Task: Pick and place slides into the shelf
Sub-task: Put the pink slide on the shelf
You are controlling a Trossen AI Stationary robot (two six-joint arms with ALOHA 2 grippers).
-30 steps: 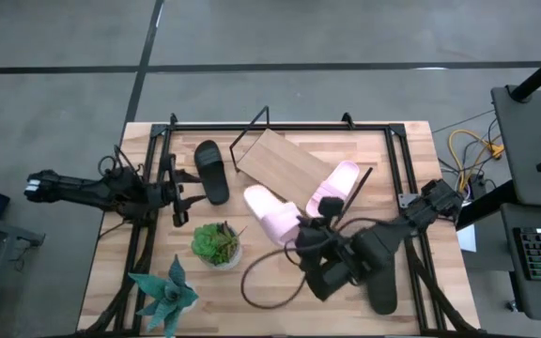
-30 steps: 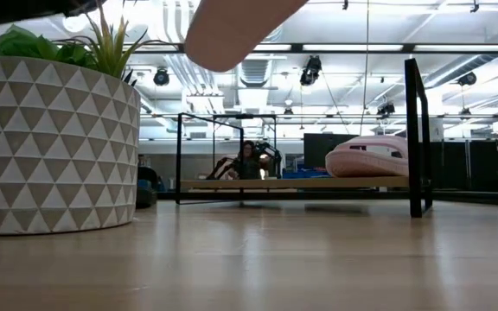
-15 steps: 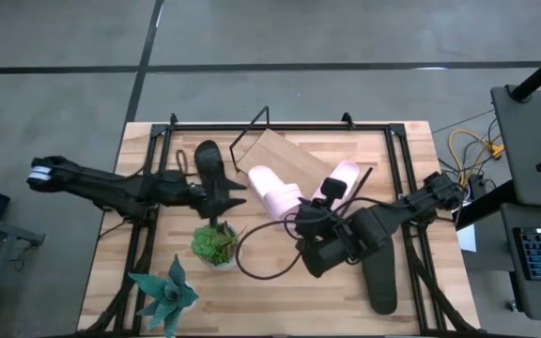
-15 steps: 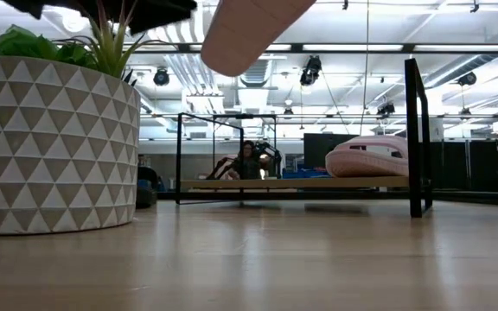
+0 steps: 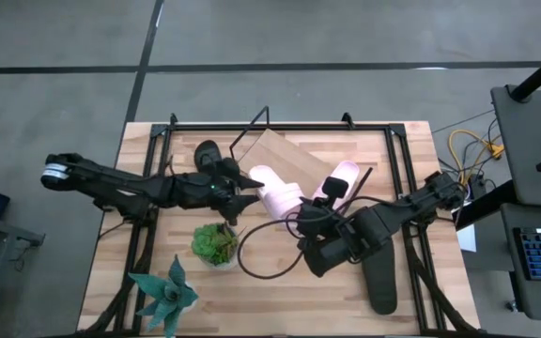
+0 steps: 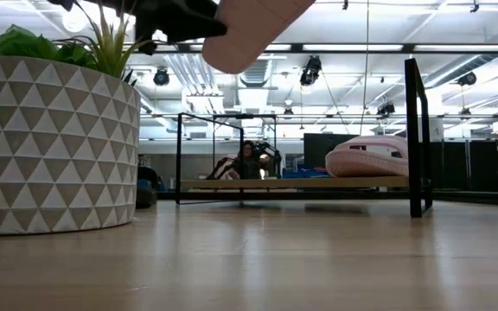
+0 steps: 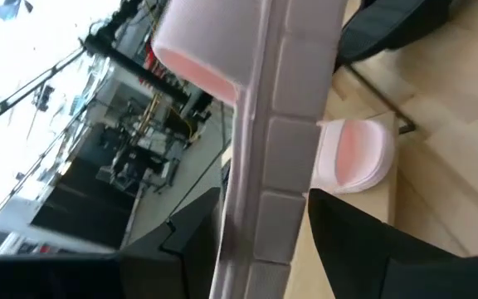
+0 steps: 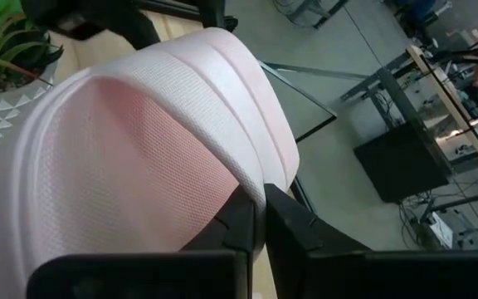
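1. Landmark: the shelf (image 5: 285, 161), a slanted light-wood board on a black wire frame. All places below are given from it.
2. Left of the shelf: the left gripper (image 5: 236, 185) reaches in toward the board's left edge. One black slide (image 5: 207, 156) lies under that arm, just left of the shelf. In the left wrist view the dark fingers (image 7: 363, 237) stand apart on either side of the raised pink sandal's sole edge; I cannot tell whether they press on it.
3. At the shelf's near-left edge: a pale pink slide (image 5: 278, 190) is held off the table. The right gripper (image 8: 260, 218) has its fingers pinched on the rim of the wide strap.
4. On the shelf's right part: the second pale pink slide (image 5: 334, 180) rests on the board.
5. Right of and nearer than the shelf: the second black slide (image 5: 381, 282) lies on the tabletop, beside the right arm.
6. Handling, as judged: foam-like, light, fairly stiff in the sole, textured and not slippery, not fragile. The strap flexes, so a pinch there lets the sandal swing. The best hold is likely the strap's edge, or across the sole's side.
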